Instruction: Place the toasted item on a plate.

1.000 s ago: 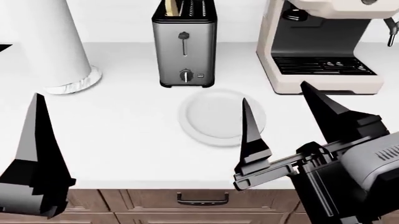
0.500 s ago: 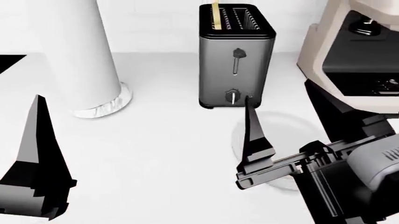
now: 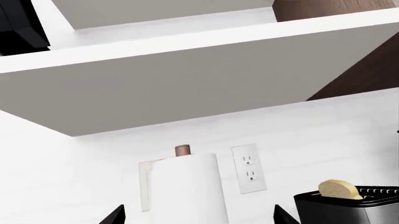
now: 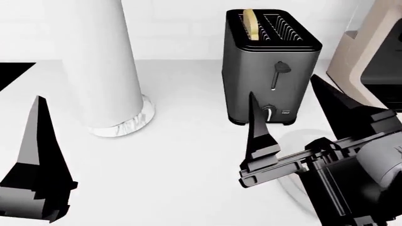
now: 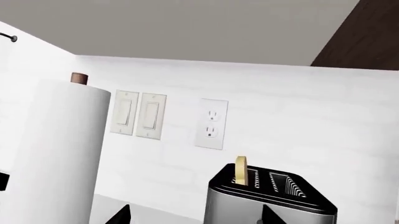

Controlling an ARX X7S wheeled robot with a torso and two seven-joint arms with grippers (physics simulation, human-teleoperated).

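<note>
The toasted item (image 4: 249, 23), a pale tan slice with a golden crust, stands upright in the left slot of the dark steel toaster (image 4: 270, 70). It also shows in the left wrist view (image 3: 339, 189) and the right wrist view (image 5: 240, 170). The white plate (image 4: 294, 139) lies on the counter in front of the toaster, mostly hidden behind my right gripper (image 4: 283, 87). That gripper is open and empty, held in front of the toaster and above the plate. My left gripper (image 3: 198, 215) is open and empty, facing the tall white cylinder; only one of its fingers (image 4: 37, 141) shows in the head view.
A tall white paper-towel cylinder (image 4: 100, 61) on a marble round base stands left of the toaster. A beige coffee machine (image 4: 373, 52) stands at the right edge. A black cooktop corner (image 4: 9, 70) is at the far left. Wall outlets (image 5: 210, 123) are behind the toaster.
The head view has shifted closer and to the left: toaster and cylinder look larger and the plate has slid behind my right gripper. Both grippers keep their place in the view and stay open.
</note>
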